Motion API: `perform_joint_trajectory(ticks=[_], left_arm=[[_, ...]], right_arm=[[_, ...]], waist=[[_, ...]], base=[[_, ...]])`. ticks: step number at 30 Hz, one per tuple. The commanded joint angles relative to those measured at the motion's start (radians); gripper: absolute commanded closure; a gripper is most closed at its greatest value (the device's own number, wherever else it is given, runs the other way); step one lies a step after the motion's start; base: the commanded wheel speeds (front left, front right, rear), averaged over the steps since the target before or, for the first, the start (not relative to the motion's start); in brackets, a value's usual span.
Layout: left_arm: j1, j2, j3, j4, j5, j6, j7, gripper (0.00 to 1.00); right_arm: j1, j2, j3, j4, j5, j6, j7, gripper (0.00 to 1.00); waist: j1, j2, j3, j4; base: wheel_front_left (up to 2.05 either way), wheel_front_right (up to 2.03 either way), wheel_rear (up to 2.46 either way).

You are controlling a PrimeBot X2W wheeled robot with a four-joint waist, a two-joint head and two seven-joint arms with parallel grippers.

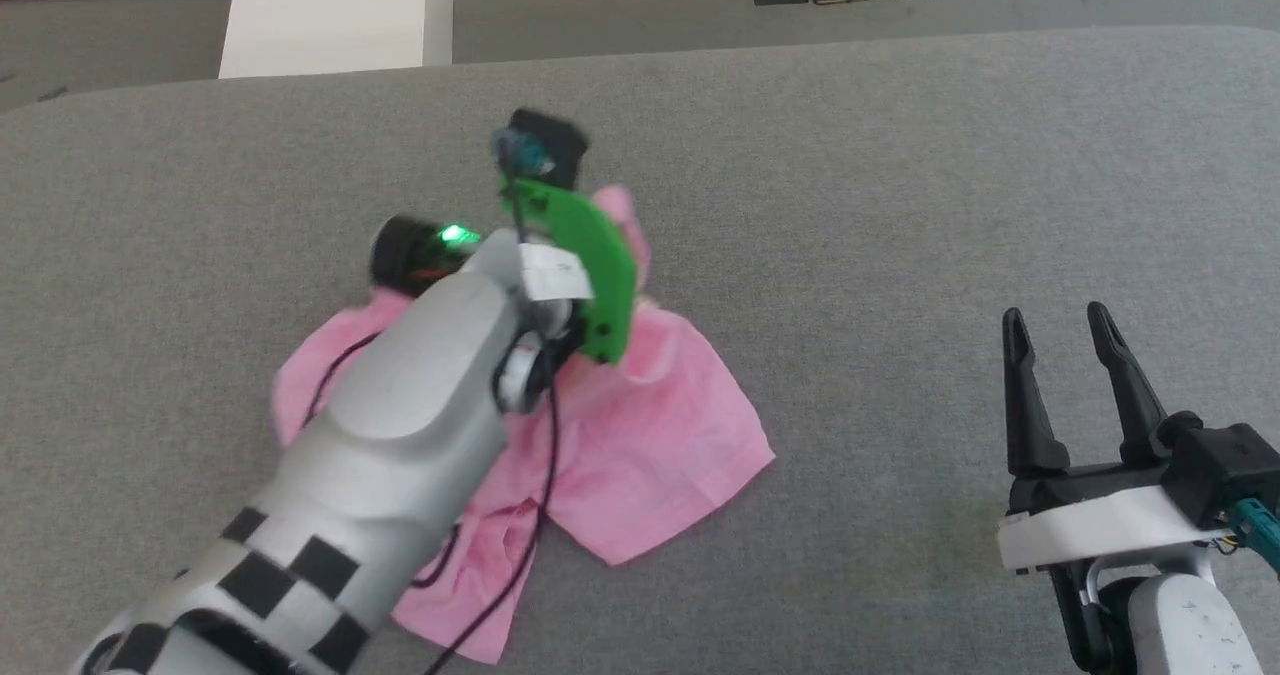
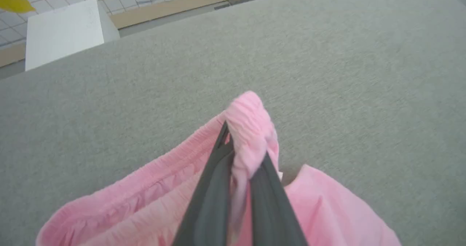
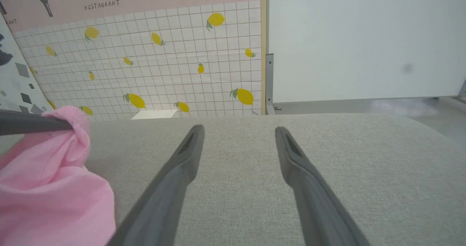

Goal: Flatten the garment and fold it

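We log the shorts [image 1: 650,435], pink and wrinkled, lying left of the table's [image 1: 900,205] middle, one waistband end bunched and raised. We log the left gripper [image 2: 238,145] clamped on that waistband end. We log the right gripper [image 1: 1055,313], fingers spread and empty, over bare table toward its right side, well apart from the shorts.

Thin wrinkly cloth garment [image 1: 650,435]; matt coarse-woven surface [image 1: 900,205]

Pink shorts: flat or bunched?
Bunched. The light-pink thin cloth shorts lie crumpled on the grey fabric surface; the left gripper has its jaws shut on the gathered waistband, holding it raised.
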Motion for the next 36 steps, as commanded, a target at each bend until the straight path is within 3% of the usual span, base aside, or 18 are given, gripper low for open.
perform_joint_trajectory(ticks=[1,9,13,16,19,28,36], left_arm=[[-0.041,-0.035,0.008,-0.015,0.007,-0.019,-0.056,1.00],[-0.139,-0.137,0.090,-0.081,-0.040,-0.077,-0.382,1.00],[-0.149,-0.145,0.118,-0.113,-0.082,-0.064,-0.493,1.00],[-0.114,-0.146,0.128,-0.107,-0.108,-0.030,-0.507,1.00],[-0.026,-0.115,0.144,-0.092,-0.125,0.016,-0.507,1.00],[0.402,0.059,0.232,-0.109,-0.232,0.119,-0.521,1.00],[0.660,0.111,0.277,-0.190,-0.300,0.193,-0.523,1.00]], right_arm=[[-0.013,0.001,-0.002,0.000,0.004,-0.002,-0.005,0.00],[-0.008,0.001,0.001,0.005,-0.002,-0.002,-0.005,0.00],[-0.005,0.001,0.003,0.007,-0.006,-0.002,-0.005,0.00],[0.000,0.001,0.005,0.009,-0.008,-0.002,-0.005,0.00],[0.008,0.001,0.005,0.010,-0.008,-0.002,-0.005,0.00],[0.035,0.001,-0.004,0.005,-0.015,-0.002,-0.005,0.00],[0.040,0.001,0.003,0.002,-0.025,-0.002,-0.005,0.00]], waist=[[0.0000,0.0000,-0.002,0.004],[0.0000,0.0000,-0.019,0.032],[0.0000,0.0000,-0.032,0.047],[0.0000,0.0000,-0.045,0.055],[0.0000,0.0000,-0.057,0.060],[0.0000,0.0000,-0.066,0.080],[0.0000,0.0000,-0.072,0.108]], base=[[0.00,0.00,0.00],[0.00,0.00,0.00],[0.00,0.00,0.00],[0.00,0.00,0.00],[0.00,0.00,0.00],[0.00,0.00,0.00],[0.00,0.00,0.00]])
